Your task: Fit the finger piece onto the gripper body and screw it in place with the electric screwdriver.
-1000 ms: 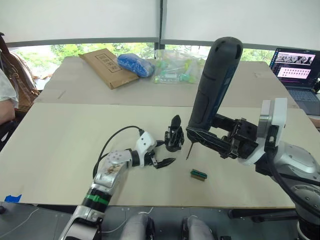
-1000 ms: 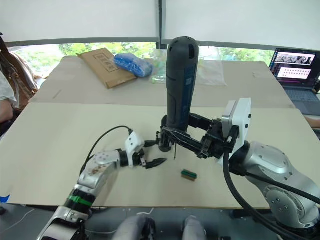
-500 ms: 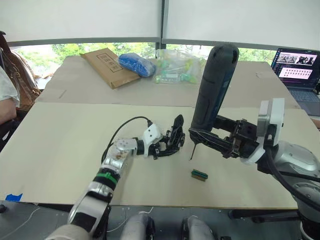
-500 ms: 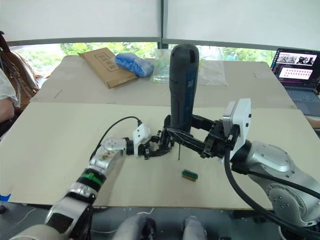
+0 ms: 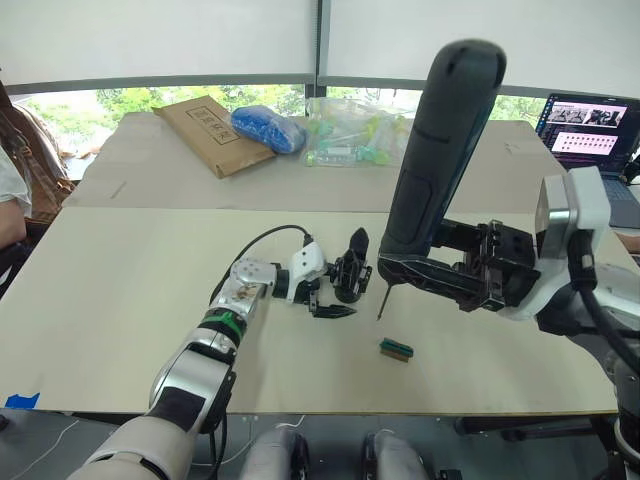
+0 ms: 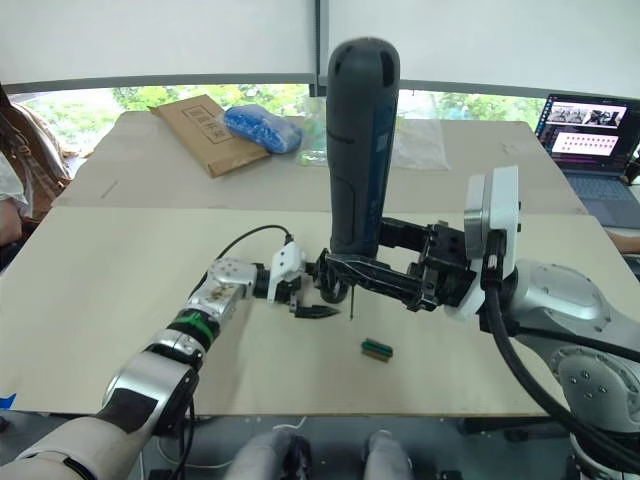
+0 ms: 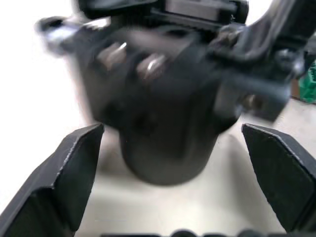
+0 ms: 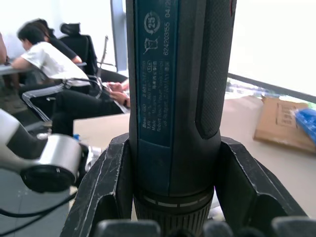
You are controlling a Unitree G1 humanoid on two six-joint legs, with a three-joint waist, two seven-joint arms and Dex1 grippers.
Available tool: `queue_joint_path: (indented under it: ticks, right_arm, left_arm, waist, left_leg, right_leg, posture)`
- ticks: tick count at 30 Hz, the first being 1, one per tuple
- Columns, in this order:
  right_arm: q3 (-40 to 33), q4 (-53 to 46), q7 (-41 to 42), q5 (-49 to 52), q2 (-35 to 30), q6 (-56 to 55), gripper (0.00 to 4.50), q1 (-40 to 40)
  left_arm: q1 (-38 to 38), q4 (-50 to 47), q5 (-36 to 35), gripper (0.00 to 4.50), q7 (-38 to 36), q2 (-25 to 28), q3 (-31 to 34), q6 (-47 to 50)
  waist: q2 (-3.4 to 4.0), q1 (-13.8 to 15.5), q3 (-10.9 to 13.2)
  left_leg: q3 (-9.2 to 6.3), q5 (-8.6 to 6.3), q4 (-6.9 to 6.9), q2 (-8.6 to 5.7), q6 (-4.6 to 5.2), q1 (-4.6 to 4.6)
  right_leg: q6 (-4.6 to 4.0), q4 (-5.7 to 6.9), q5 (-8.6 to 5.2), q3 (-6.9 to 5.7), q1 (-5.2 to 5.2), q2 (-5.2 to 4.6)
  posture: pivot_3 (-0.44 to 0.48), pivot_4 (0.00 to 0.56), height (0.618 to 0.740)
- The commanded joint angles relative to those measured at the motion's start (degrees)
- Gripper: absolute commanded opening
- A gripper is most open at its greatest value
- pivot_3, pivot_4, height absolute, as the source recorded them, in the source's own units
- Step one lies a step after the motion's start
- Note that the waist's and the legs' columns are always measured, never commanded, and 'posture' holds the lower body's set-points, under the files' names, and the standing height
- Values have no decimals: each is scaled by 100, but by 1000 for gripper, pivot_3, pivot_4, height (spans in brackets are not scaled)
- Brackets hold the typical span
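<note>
Left end effector (image 5: 322,297) spread | right end effector (image 8: 173,197) pinching electric screwdriver (image 5: 430,160) | gripper body (image 7: 163,118) blurred

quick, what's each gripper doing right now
Left gripper: open, jaws either side of the gripper body, not gripping it.
Right gripper: shut on the electric screwdriver, held upright.

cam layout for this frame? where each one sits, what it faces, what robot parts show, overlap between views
Left/right eye: on head, facing forward and down at the table; both arms show.
Left wrist: along the open left gripper, facing the gripper body.
Right wrist: along the right gripper, clamped on the electric screwdriver.
Shared: eye views show the same screwdriver and gripper body.
</note>
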Motion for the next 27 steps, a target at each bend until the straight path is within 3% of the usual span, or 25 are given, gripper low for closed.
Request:
queue_joint_path:
  ticks: [1, 7, 11, 19, 22, 25, 27]
  right_arm:
    - [126, 205, 41, 174, 99, 18, 1913, -564]
    - [480, 671, 329, 0, 469, 19, 1913, -1153]
    - [728, 827, 531, -336, 671, -88, 1913, -1314]
    - [1247, 1351, 922, -1472, 1132, -425, 1913, -1819]
    - [1351, 1474, 1041, -1799, 1257, -546, 1913, -1923]
    - [1424, 1634, 1053, -2117, 1405, -635, 1913, -2034]
    - [1452, 1696, 1078, -2260, 1460, -664, 1913, -2073]
  left_arm:
    - [769, -1540, -213, 4500, 335, 93, 105, 658]
    - [1694, -3060, 17, 4500, 1518, -143, -45, 1341]
    - [1783, -3311, 63, 4500, 2043, -287, -11, 1575]
    - [1808, -3320, 123, 4500, 2307, -281, -161, 1515]
    - [1807, -3312, 61, 3624, 2300, -286, -174, 1475]
    - [1773, -3263, 43, 2294, 2291, -288, -185, 1441]
    - [1749, -3237, 34, 2274, 2292, -287, -184, 1430]
  waist:
    - [1, -29, 0]
    - [1, 39, 0]
    - [1, 43, 0]
    - [2, 9, -1]
    - [2, 10, -1]
    - [2, 2, -1]
    - [2, 8, -1]
  left_leg:
    - [0, 0, 0, 0, 0, 0]
    - [-2, 0, 3, 1, -1, 1]
    - [-1, -1, 16, 0, 2, -1]
    - [6, 0, 14, 1, 0, 0]
    - [6, 0, 14, 0, 0, -1]
    - [8, 0, 14, 0, 0, -1]
    - [8, 1, 13, 0, -1, -1]
  right_leg:
    - [0, 1, 0, 3, -1, -2]
    - [0, 1, 0, -2, 5, -2]
    - [5, 4, 3, -1, 8, -4]
    - [5, 11, 2, -1, 1, 0]
    - [5, 9, 2, -3, 4, 0]
    - [5, 9, 2, -2, 2, 0]
    - [5, 10, 2, -3, 1, 0]
  posture:
    - [0, 150, 732]
    - [0, 150, 732]
    - [0, 150, 732]
    - [0, 150, 732]
    - [0, 150, 732]
    - [0, 150, 732]
    - [0, 150, 732]
